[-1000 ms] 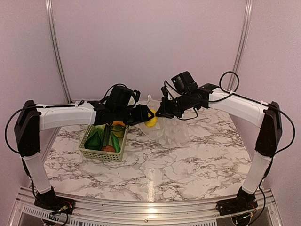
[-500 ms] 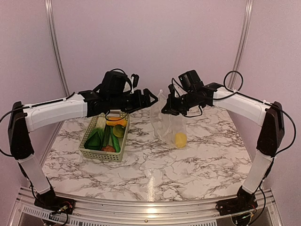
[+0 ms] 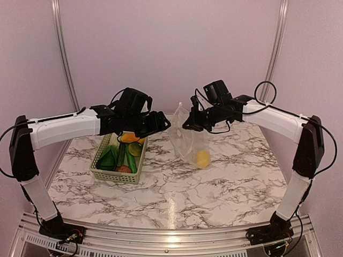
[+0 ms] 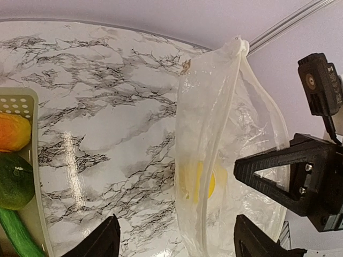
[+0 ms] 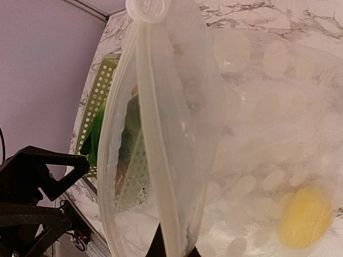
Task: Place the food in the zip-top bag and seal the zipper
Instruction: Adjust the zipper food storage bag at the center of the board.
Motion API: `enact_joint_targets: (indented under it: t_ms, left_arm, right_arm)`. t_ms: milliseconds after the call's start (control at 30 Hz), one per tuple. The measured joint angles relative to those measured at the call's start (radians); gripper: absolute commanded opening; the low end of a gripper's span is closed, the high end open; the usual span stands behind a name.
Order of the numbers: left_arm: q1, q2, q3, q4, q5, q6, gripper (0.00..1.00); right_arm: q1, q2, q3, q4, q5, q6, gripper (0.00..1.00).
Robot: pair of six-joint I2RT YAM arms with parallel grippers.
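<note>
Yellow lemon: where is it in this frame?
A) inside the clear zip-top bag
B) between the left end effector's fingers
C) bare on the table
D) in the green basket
A: the lemon shows through the wall of the zip-top bag, low inside it. The right end effector pinches the bag's mouth edge, and the left end effector is open and empty.

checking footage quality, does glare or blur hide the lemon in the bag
top view: sharp, light streak on the table, lemon plain through the bag; left wrist view: glare stripe on the table, lemon hazy behind plastic; right wrist view: bag near the lens and soft, lemon a blurred blob
</note>
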Motion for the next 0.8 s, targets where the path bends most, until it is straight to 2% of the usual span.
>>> enact_joint_targets:
  t_ms: [200,267,367,467,600,667,800]
  left_arm:
    - [0.000,0.096,0.061,-0.033,0.022,0.001,0.63]
    - [0.000,0.124,0.098,-0.050,0.032,0.004,0.51]
    - [0.000,0.151,0.142,-0.065,0.043,0.001,0.26]
    - [0.000,0.157,0.153,-0.070,0.064,0.010,0.14]
    - [0.000,0.157,0.153,-0.071,0.088,0.004,0.08]
    - [0.000,0.157,0.153,-0.071,0.090,0.000,0.08]
    - [-0.003,0.156,0.145,-0.069,0.091,-0.009,0.06]
  right_arm:
    - [0.010,0.001,0.007,-0.009,0.001,-0.018,0.00]
    - [0.016,0.001,0.009,-0.013,0.002,-0.026,0.01]
    - [0.028,0.001,0.014,-0.030,0.011,-0.041,0.06]
    - [0.043,0.002,0.025,-0.053,0.032,-0.055,0.17]
    - [0.074,0.002,0.044,-0.102,0.104,-0.078,0.22]
    - [0.092,0.002,0.052,-0.133,0.145,-0.082,0.19]
    - [0.125,0.002,0.053,-0.167,0.203,-0.087,0.05]
